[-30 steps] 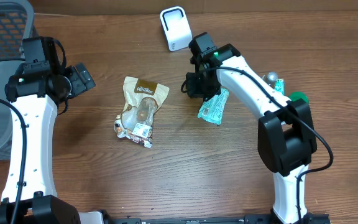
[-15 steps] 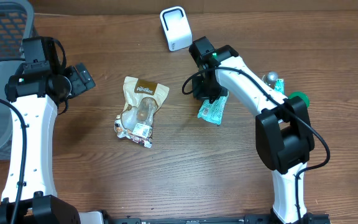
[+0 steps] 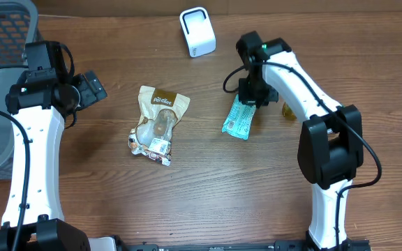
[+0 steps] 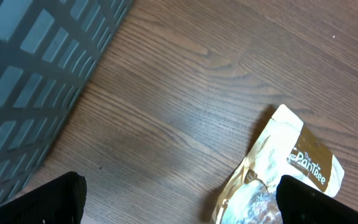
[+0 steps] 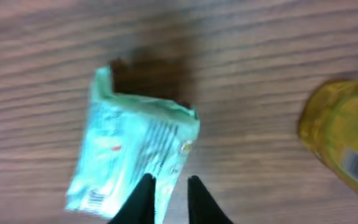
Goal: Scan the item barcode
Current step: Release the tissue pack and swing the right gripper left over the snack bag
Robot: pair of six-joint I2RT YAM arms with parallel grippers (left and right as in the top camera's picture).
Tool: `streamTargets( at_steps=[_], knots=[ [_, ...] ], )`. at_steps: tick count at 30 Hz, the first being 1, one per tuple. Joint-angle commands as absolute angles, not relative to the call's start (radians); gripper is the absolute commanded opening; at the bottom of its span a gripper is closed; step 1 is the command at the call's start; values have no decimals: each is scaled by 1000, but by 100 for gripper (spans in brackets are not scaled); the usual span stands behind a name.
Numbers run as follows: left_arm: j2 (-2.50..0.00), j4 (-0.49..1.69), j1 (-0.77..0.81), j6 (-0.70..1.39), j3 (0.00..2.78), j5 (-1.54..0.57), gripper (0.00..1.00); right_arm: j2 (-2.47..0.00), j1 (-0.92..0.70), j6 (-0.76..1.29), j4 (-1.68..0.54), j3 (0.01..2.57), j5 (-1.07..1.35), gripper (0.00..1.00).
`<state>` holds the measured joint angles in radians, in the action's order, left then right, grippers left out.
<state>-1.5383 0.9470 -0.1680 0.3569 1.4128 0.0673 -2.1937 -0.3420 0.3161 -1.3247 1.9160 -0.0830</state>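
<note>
Lately swung rightward from beside the scanner [image 3: 197,31], with the right fingers [image 5: 143,200] narrow and hovering over the packet [image 3: 239,120], lying on the table [image 3: 208,188] right of the pouch [image 3: 158,122]. Unmoved on the left, with the left fingers [image 4: 48,202] spread wide near the basket [image 4: 30,74]. Only from the right wrist: a yellow bottle [image 5: 344,146] beside the packet, barely peeking overhead.
</note>
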Motion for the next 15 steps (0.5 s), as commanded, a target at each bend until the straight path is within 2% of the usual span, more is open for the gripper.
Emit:
streamTargets(
  at_steps=[1, 5, 7, 8, 10, 12, 15],
  knots=[
    [-1531, 945, -170, 344, 1420, 70, 99, -2186, -366, 302, -1365, 2113, -60, 17],
    [-1531, 945, -170, 344, 1420, 70, 99, -2186, -406, 302, -1377, 2231, 45, 25],
    [-1531, 945, -170, 344, 1420, 70, 100, -2186, -423, 302, -1358, 2232, 127, 41],
    [-1531, 945, -170, 344, 1420, 70, 100, -2188, -433, 302, -1351, 2231, 173, 62],
    [-1531, 945, -170, 344, 1420, 70, 100, -2189, -453, 302, -1337, 2229, 230, 88],
    [-1531, 945, -170, 344, 1420, 70, 100, -2189, -479, 302, -1316, 2229, 234, 97],
    [-1531, 945, -170, 344, 1420, 70, 100, -2189, -521, 303, -1290, 2229, 234, 100]
  ],
)
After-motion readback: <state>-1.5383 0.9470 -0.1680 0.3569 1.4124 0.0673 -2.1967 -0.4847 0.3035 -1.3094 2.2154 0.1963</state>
